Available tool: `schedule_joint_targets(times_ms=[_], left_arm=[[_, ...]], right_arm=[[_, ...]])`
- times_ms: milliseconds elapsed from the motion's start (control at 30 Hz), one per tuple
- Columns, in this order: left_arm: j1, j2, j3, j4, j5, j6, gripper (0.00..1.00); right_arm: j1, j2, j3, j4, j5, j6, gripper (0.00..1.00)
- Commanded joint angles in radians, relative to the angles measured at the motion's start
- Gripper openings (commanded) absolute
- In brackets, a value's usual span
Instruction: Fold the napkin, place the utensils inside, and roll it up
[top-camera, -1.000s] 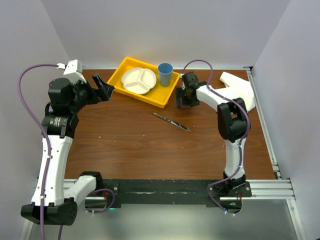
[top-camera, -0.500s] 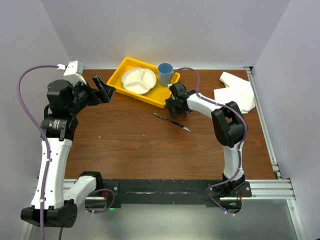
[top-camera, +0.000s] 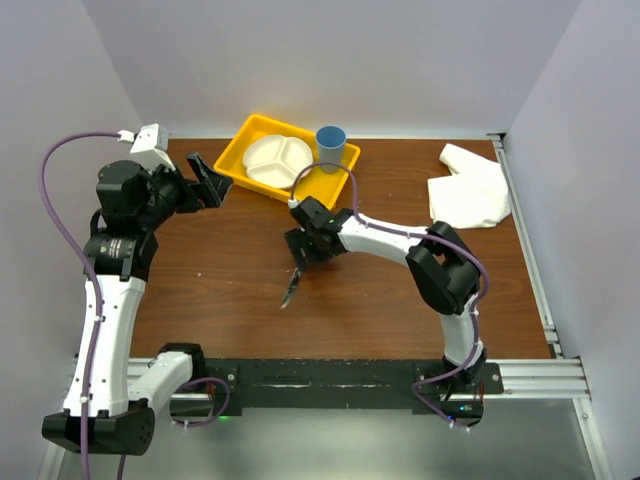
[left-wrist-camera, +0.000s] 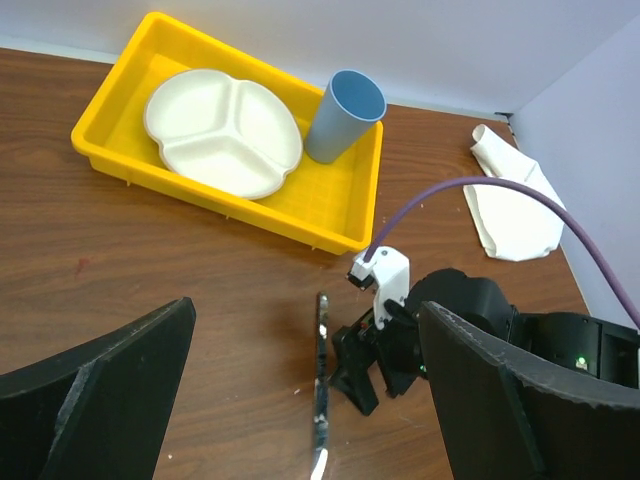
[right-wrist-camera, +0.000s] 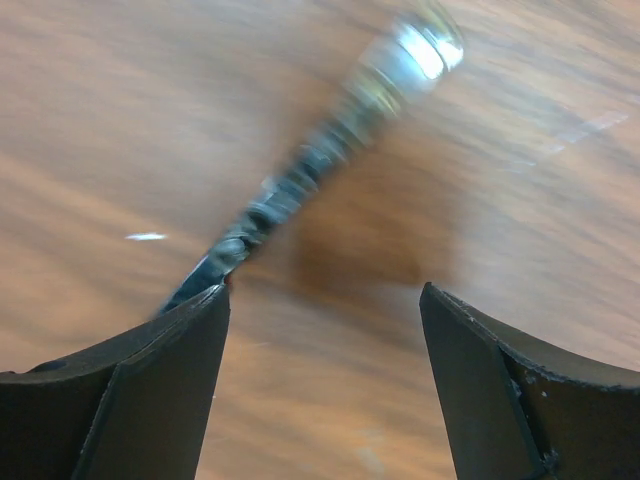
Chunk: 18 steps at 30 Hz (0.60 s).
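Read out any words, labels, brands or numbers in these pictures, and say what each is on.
None to read. No lettering shows on the yellow plastic tray, the white divided plate, the blue cup, the white cloth napkin or the dark-handled knife; the right wrist view is blurred.

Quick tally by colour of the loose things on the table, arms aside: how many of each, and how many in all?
White: 2, the napkin and the divided plate
Yellow: 1, the tray
Blue: 1, the cup
Silver with dark handle: 1, the knife
Total: 5
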Motion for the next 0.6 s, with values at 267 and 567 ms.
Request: schedule_joint_targets(times_ms=[267, 567], left_arm=[[0.005, -0.026, -0.035, 0.036, 0.111, -0.011, 0.99], [0.005, -0.012, -0.141, 0.154, 0.287, -0.109, 0.95]], right_arm=[[-0.390, -0.038, 0.072, -0.051, 0.310, -0.068, 0.87], [-0.630, 0.103, 0.173, -0.052, 0.319, -0.127, 0.84]])
